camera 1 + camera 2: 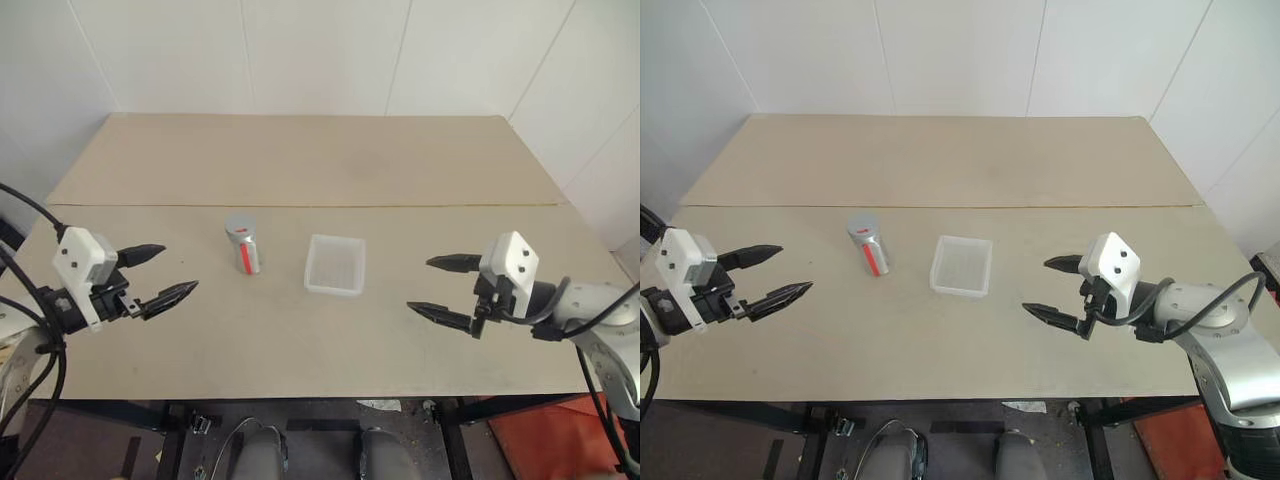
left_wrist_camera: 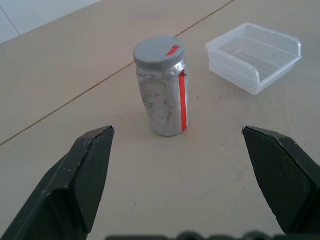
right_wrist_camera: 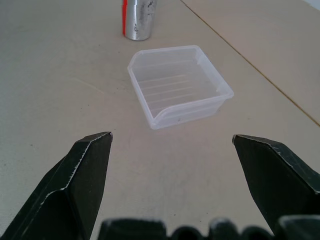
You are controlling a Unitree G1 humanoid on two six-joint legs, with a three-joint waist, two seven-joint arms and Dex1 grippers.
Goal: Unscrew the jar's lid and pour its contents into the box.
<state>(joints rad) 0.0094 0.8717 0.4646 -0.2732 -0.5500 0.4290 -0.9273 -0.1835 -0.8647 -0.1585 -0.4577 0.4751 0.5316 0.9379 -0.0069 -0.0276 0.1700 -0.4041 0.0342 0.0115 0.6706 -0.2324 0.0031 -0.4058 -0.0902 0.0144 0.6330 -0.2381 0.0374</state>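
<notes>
The jar (image 1: 243, 246) stands upright on the table, a silvery-grey cylinder with a red stripe down its side. Its grey lid (image 2: 159, 52) is on top, marked with a red arrow. The contents are hidden inside. To the jar's right sits the box (image 1: 335, 264), a shallow translucent tray with nothing in it. My left gripper (image 1: 160, 274) hovers left of the jar, open, fingers pointing at it. On the far side of the box my right gripper (image 1: 442, 287) is open too, aimed at the box (image 3: 177, 85).
A seam (image 1: 300, 206) runs across the beige table behind the jar and box. White walls close off the back. The table's front edge (image 1: 300, 396) lies just below both grippers.
</notes>
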